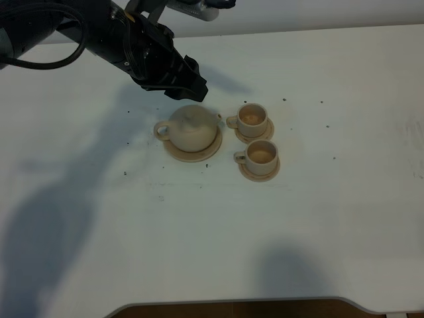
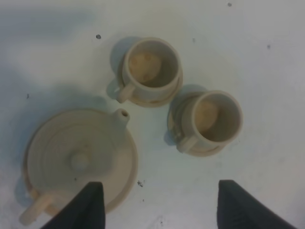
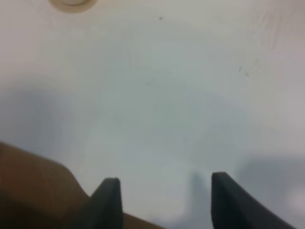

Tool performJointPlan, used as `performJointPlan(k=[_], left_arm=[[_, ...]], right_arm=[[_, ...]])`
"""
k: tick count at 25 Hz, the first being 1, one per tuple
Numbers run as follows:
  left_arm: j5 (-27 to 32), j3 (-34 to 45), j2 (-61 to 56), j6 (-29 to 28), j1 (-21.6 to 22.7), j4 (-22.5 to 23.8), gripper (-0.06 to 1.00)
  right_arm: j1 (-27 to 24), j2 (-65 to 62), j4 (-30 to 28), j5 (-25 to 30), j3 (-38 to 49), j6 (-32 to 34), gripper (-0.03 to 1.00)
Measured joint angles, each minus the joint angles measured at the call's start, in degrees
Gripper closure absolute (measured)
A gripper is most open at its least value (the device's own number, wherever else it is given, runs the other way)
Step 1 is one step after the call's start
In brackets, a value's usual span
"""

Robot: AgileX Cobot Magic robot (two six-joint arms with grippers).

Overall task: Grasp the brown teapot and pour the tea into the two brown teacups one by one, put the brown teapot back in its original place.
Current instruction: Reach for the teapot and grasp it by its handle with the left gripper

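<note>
The brown teapot (image 1: pixel 192 128) (image 2: pixel 78 152) sits lidded on its large saucer, the original place (image 1: pixel 207 153), with its loop handle toward the left. Right of it the two brown teacups (image 1: pixel 252 117) (image 1: pixel 262 155) (image 2: pixel 151 64) (image 2: pixel 212 117) stand upright on small saucers, their insides pale tan. The tea is hidden. My left gripper (image 1: pixel 192 83) (image 2: pixel 162 210) hovers open just behind and above the pot, touching nothing. My right gripper (image 3: pixel 164 202) is open over bare table, outside the exterior high view.
The white tabletop (image 1: pixel 318 212) carries a few dark specks around the tea set. Its front edge (image 1: pixel 238 306) curves along the bottom, and the right wrist view shows a brown edge (image 3: pixel 33 186) beside that gripper. A saucer rim (image 3: pixel 74 4) shows far off.
</note>
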Motion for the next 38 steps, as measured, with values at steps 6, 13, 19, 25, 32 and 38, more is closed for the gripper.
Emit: performJointPlan(k=[6, 13, 19, 25, 32, 38], left_arm=[[-0.1, 0.0, 0.0, -0.1, 0.0, 1.0, 0.43], [-0.6, 0.0, 0.1, -0.2, 0.0, 1.1, 0.43], [-1.0, 0.0, 3.1, -0.5, 0.0, 1.3, 0.43], [1.8, -3.7, 7.8, -0.5, 0.0, 2.9, 0.43], [19.9, -18.6, 13.6, -0.4, 0.0, 9.9, 0.43], [21.4, -21.6, 15.0, 3.3, -1.2, 13.1, 0.43]], right_arm=[[-1.0, -0.6, 0.1, 0.0, 0.1, 0.0, 0.52], [-12.5, -7.2, 0.0, 0.0, 0.1, 0.0, 0.52], [-15.0, -15.4, 0.0, 0.0, 0.1, 0.0, 0.52], [-15.0, -15.6, 0.0, 0.0, 0.1, 0.0, 0.53], [-15.0, -15.6, 0.0, 0.0, 0.1, 0.0, 0.53], [-15.0, -15.6, 0.0, 0.0, 0.1, 0.0, 0.53]])
